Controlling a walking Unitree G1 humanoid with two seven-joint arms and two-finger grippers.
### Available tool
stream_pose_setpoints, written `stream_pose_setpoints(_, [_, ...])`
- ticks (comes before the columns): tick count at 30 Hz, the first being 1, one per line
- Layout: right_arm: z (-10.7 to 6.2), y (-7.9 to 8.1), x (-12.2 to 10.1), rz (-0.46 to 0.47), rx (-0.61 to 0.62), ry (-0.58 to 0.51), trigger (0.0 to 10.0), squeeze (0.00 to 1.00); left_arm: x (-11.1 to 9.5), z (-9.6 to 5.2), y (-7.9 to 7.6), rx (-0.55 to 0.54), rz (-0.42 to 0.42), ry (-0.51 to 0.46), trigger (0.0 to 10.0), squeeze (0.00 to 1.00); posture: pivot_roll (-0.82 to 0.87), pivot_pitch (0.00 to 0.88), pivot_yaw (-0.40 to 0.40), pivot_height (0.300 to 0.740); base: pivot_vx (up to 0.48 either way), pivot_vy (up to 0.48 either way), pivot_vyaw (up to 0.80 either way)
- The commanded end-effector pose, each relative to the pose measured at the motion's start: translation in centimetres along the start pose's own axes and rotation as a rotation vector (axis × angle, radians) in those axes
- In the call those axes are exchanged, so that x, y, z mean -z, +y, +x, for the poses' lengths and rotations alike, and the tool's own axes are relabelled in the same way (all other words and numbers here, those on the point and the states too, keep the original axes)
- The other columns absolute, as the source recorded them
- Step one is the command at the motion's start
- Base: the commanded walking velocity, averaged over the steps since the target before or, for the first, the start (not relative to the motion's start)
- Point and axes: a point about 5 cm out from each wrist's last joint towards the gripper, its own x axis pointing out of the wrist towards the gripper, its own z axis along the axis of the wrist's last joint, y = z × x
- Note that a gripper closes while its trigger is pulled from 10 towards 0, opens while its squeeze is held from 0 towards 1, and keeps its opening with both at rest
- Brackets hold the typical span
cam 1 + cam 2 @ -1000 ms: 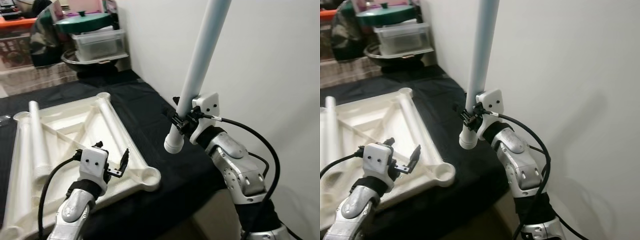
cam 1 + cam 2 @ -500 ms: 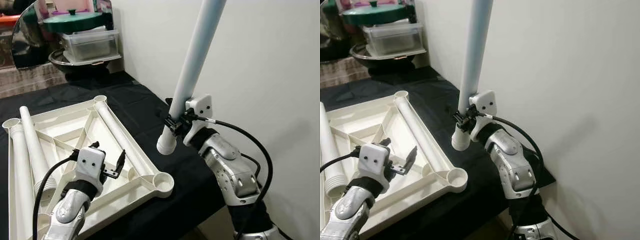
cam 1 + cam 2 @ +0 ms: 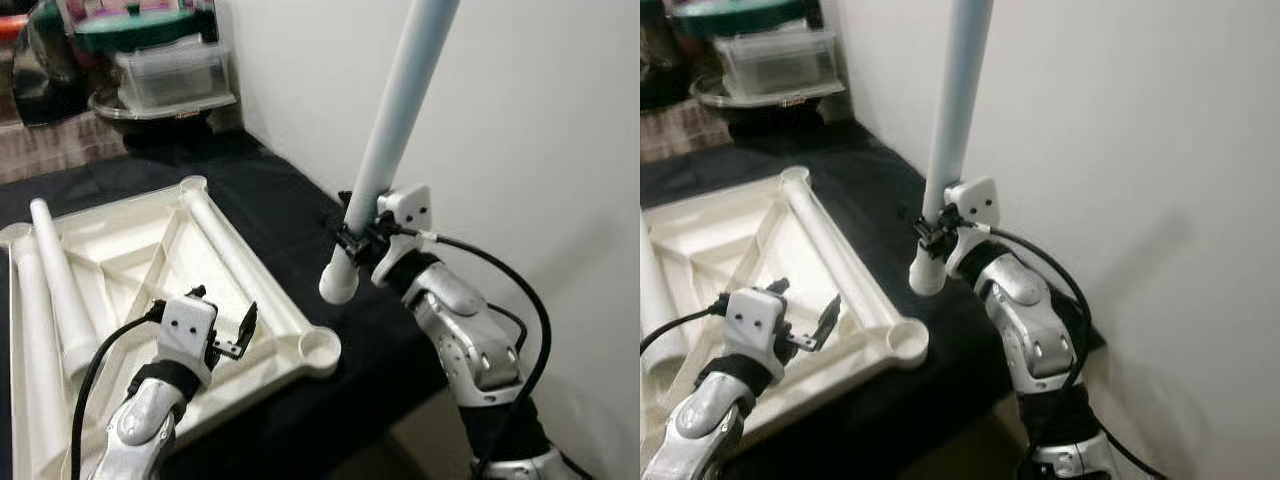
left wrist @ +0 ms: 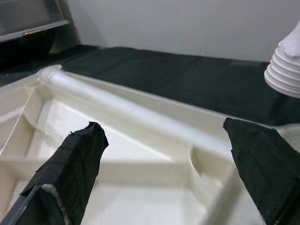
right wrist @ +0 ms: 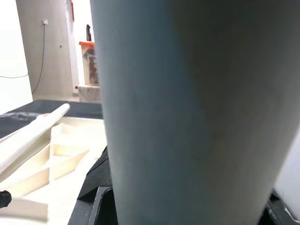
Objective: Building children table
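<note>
A white table top [image 3: 150, 255] lies upside down on a black cloth, with a round leg socket [image 3: 320, 350] at its near right corner. My right gripper [image 3: 352, 238] is shut on a long white table leg [image 3: 395, 125], held nearly upright with its threaded end [image 3: 337, 285] hanging a little above and to the right of that socket. My left gripper [image 3: 225, 325] hovers open over the frame's near edge, nothing between its fingers [image 4: 70, 164]. Another loose leg [image 3: 58, 285] rests on the frame's left side.
The black-covered table [image 3: 280, 200] ends close to a white wall [image 3: 540, 150] on the right. At the back stand a clear plastic box [image 3: 170, 75] and a green lid [image 3: 130, 28].
The camera has shifted slightly. My right gripper holds the leg at about the same spot above the corner socket. My left gripper stays open over the frame.
</note>
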Motion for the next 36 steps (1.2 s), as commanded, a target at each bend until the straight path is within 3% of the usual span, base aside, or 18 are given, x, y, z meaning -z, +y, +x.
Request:
stream_pose_setpoints(1, [0.2,0.3,-0.3,-0.008,-0.010,-0.020,10.0,0.00,0.0,-0.1,0.0,0.007,0.008,0.007,10.0,0.00,0.01,0.000,-0.031,0.740,0.000,0.000,0.00])
stream_pose_setpoints(14, [0.1,0.4,-0.2,0.001,-0.003,-0.022,10.0,0.00,0.3,0.2,0.8,-0.054,0.038,0.028,10.0,0.00,0.00,0.000,-0.025,0.740,0.000,0.000,0.00])
stream_pose_setpoints(19, [0.0,0.3,-0.3,-0.067,0.008,-0.014,10.0,0.00,0.5,0.3,1.0,-0.064,0.040,0.043,10.0,0.00,0.00,0.000,-0.026,0.740,0.000,-0.055,0.32])
stream_pose_setpoints(24, [0.1,0.2,-0.3,-0.047,0.023,-0.023,10.0,0.00,0.5,0.4,0.8,-0.065,0.048,0.044,10.0,0.00,0.00,0.000,-0.031,0.740,0.000,-0.417,0.48])
stream_pose_setpoints(36, [0.2,0.0,-0.4,-0.043,0.022,-0.024,10.0,0.00,0.6,0.4,0.8,-0.089,0.047,0.046,10.0,0.00,0.00,0.000,-0.039,0.740,0.000,0.000,0.00])
